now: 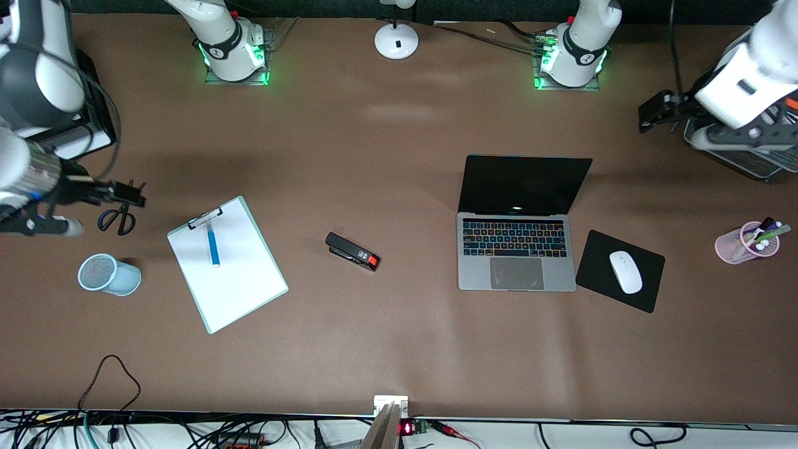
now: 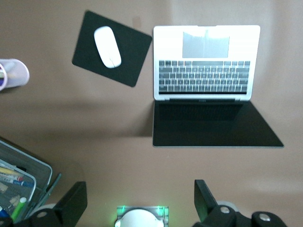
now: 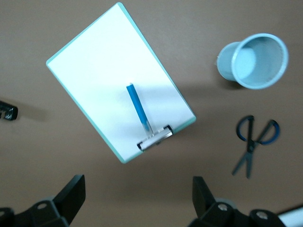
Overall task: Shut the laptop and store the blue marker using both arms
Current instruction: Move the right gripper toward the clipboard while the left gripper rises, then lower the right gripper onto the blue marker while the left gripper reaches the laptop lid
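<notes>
Nothing is started: the laptop (image 1: 517, 224) stands open and the blue marker (image 1: 213, 245) lies on the clipboard (image 1: 227, 265). Both end effectors, left (image 1: 651, 115) and right (image 1: 128, 193), hover spread apart and empty. Next, the left should push the lid down.

Open brown table (image 1: 399, 156) lies around the laptop (image 1: 516, 249) toward the robot bases and toward the stapler (image 1: 352, 251) — bare on both. Mouse pad (image 1: 620, 270) with mouse (image 1: 625, 271) sits just beside the laptop, toward the left arm's end — crowding that edge.
</notes>
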`<state>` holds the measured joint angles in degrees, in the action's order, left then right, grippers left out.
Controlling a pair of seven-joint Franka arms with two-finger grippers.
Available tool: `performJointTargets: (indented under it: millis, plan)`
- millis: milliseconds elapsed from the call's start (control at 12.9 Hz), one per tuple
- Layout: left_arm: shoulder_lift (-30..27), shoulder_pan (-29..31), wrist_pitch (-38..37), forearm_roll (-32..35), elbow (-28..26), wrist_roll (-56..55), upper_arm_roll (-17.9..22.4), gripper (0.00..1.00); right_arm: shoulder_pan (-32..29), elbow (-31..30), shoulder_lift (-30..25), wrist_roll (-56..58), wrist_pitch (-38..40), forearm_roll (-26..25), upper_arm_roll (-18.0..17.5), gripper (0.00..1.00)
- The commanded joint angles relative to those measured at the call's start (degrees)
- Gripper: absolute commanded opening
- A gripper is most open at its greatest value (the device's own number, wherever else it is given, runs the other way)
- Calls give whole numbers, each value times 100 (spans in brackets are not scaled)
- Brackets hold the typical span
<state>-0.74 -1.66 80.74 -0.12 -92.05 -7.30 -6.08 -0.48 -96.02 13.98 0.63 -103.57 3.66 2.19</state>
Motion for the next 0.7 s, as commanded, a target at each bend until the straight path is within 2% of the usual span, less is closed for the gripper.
performJointTargets:
  millis: [0, 311, 466, 543, 621]
  plan:
    - [30, 16, -50, -75, -356, -25, -191, 100, 144, 136, 551, 182, -400, 56, -26, 100]
    - [-22, 25, 423, -207, -1243, -841, -682, 100, 416, 171, 1228, 491, -980, -23, -26, 100]
    - [-14, 25, 713, -207, -1665, -1281, -876, 100, 574, 215, 1536, 491, -1156, -495, -26, 100]
    - [-14, 25, 828, -199, -1876, -1344, -999, 100, 688, 250, 1642, 491, -1305, -915, -26, 100]
    - [-5, 25, 925, -190, -2035, -1362, -1113, 100, 733, 250, 1704, 473, -1367, -1076, -26, 100]
